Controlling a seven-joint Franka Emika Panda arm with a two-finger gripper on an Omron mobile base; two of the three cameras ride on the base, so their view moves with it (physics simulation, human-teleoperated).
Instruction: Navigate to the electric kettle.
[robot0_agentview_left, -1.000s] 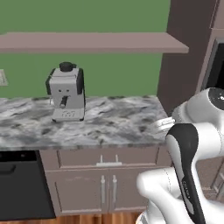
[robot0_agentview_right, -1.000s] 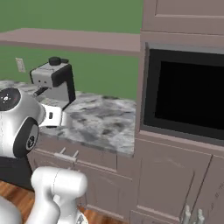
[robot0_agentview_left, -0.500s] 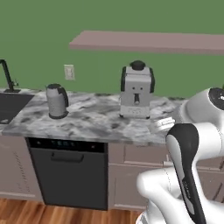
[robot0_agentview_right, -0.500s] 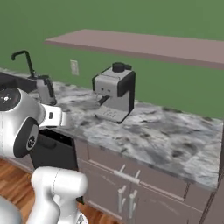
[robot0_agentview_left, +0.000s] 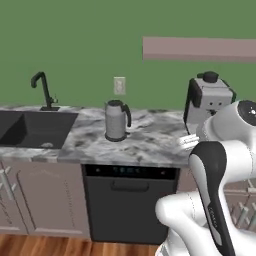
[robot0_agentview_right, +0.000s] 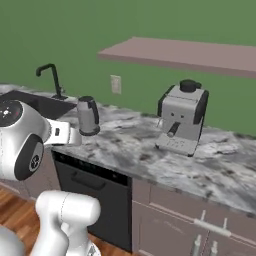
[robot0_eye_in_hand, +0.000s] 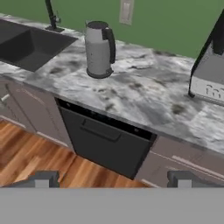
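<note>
One electric kettle (robot0_agentview_left: 116, 120) stands upright on the marble counter (robot0_agentview_left: 150, 145) between the sink (robot0_agentview_left: 35, 129) and the coffee machine (robot0_agentview_left: 207, 102), above the dishwasher (robot0_agentview_left: 131, 200), handle turned toward the machine. I keep the gripper (robot0_eye_in_hand: 113, 179) empty, fingers spread wide, since I judge this step needs only driving, nearly squared up.

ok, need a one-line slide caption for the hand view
Electric kettle on the marble counter above the dishwasher, between sink and coffee machine.
</note>
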